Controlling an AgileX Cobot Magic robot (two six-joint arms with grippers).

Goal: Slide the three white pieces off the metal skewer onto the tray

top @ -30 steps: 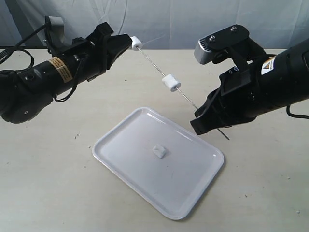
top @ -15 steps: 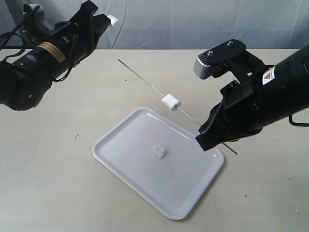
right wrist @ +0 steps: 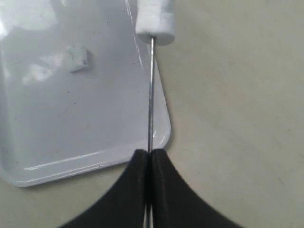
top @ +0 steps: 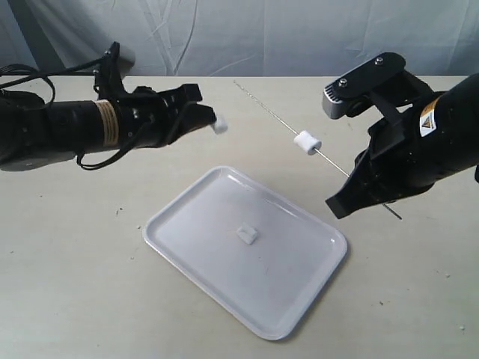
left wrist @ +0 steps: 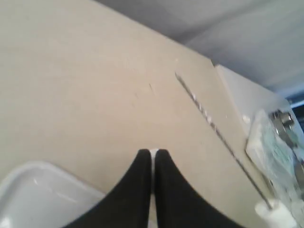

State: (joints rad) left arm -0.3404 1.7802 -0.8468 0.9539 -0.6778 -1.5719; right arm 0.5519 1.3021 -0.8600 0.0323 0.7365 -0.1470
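My right gripper [top: 352, 196] [right wrist: 152, 153] is shut on the metal skewer [top: 277, 120] [right wrist: 151, 95], held aslant above the table. One white piece [top: 307, 142] [right wrist: 156, 20] is still threaded on the rod. My left gripper [top: 212, 123] [left wrist: 153, 153] is shut on a second white piece [top: 219, 126], a sliver of white showing between its fingers [left wrist: 142, 180], out beyond the tray's far left side. A third white piece [top: 246, 234] [right wrist: 77, 60] lies in the middle of the tray [top: 187, 247] [right wrist: 95, 137]. The skewer [left wrist: 213, 128] also crosses the left wrist view.
The tray sits on a beige table [top: 75, 284] with a grey cloth backdrop [top: 262, 30] behind. Both black arms hang over the table's far half, cables trailing at the left [top: 30, 75].
My left gripper pulled a white piece off the skewer's far end, then swung down and right toward the tray. My right gripper moved right with the skewer.
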